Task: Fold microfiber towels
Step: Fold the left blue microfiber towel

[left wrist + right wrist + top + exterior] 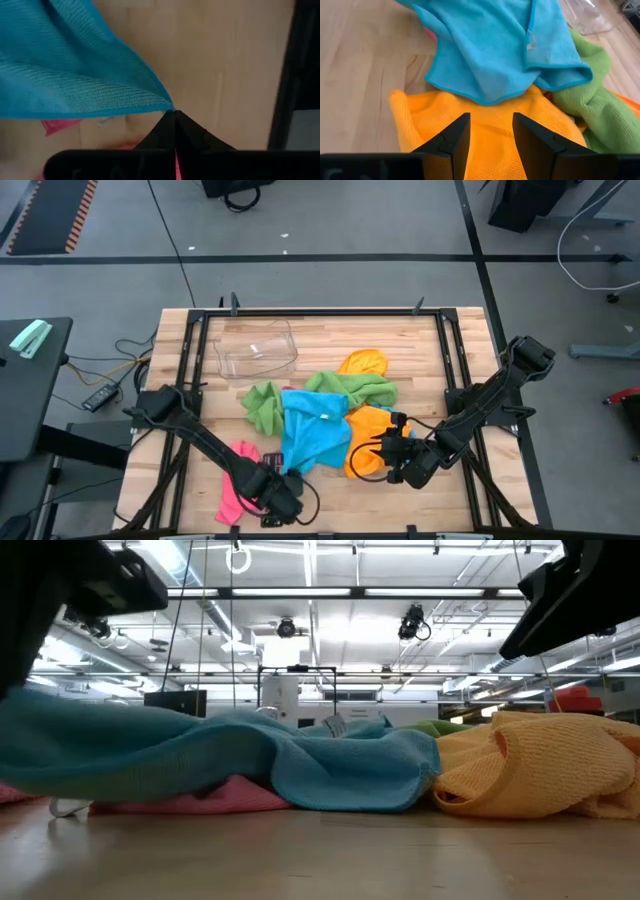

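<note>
A sky-blue towel [315, 430] lies spread over a heap of towels in the middle of the table. The heap holds a green towel [268, 405], an orange towel [372, 425], a second orange one [362, 363] farther back, and a pink towel [236, 480] at the near left. My left gripper [290, 478] is shut on the blue towel's near corner, above the pink towel [57, 125]. My right gripper [491, 127] is open just above the orange towel [485, 115], beside the blue towel's edge [485, 100], and touches nothing. My left gripper pinches the blue towel's near corner [162, 102] between the tips of its two shut fingers. The corner is raised a little off the table. The cloth runs from it up and back to the rest of the towel [200, 755], which lies on the heap.
A clear plastic tub [258, 348] stands at the far left of the wooden table top [440, 360]. A black frame [470, 395] runs along the table's sides. Bare wood shows near the front edge [320, 860].
</note>
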Robot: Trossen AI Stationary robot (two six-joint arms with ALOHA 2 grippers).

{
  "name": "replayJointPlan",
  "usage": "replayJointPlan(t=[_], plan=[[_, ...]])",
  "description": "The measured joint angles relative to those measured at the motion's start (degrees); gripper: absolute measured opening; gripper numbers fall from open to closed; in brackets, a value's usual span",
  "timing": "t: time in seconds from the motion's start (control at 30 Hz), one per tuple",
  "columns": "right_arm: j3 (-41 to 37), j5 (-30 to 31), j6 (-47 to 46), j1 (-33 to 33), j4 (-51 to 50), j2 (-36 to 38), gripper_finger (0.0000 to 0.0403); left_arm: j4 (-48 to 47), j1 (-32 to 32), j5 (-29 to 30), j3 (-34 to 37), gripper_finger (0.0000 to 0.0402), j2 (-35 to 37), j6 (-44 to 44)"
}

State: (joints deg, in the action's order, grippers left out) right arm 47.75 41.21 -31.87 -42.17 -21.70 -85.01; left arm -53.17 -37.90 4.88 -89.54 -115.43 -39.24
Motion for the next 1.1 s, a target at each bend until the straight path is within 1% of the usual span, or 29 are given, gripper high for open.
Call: replayJointPlan(t=[0.1,0.2,0.33,0.4,0.5,0.67,0.8,0.93,1.03,1.1], plan=[[0.0,-0.66,1.57,0.0,0.39,0.0,0.0157,-0.51,-0.24,3.37,0.02,0.0017,-0.05,0.72],[0.0,-0.79,3.06,0.04,0.82,0.0,0.0157,-1.23,-1.01,7.15,-0.74,0.0056,-0.07,2.29],[0.0,-0.81,3.66,0.04,0.84,0.0,0.0157,-2.35,-2.16,10.8,-3.49,0.0111,-0.03,5.92],[0.0,-0.81,4.16,0.04,0.86,0.0,0.0157,-2.27,-2.87,13.82,-4.47,0.0132,-0.03,9.44],[0.0,-0.81,5.05,0.04,0.86,-0.02,0.0157,-2.51,-4.0,18.5,-4.68,0.0151,0.04,16.24],[0.0,-0.81,6.97,0.04,0.88,-0.02,0.0157,-3.61,-6.03,19.95,-4.68,0.0156,-0.67,31.86],[0.0,-0.81,9.25,0.65,0.9,-0.02,0.0157,-6.25,-7.87,23.78,-4.63,0.0149,-1.42,41.78],[0.02,-0.81,10.25,2.82,0.9,-0.04,0.0157,-8.81,-8.87,28.87,-4.63,0.0145,-1.43,48.08],[0.02,-0.94,9.5,5.16,0.93,-0.04,0.0157,-10.95,-8.87,29.16,-4.63,0.0147,-1.43,51.76],[0.02,-2.09,9.12,6.66,0.93,-0.04,0.0157,-12.11,-8.77,28.25,-4.63,0.0153,-1.41,51.93]])
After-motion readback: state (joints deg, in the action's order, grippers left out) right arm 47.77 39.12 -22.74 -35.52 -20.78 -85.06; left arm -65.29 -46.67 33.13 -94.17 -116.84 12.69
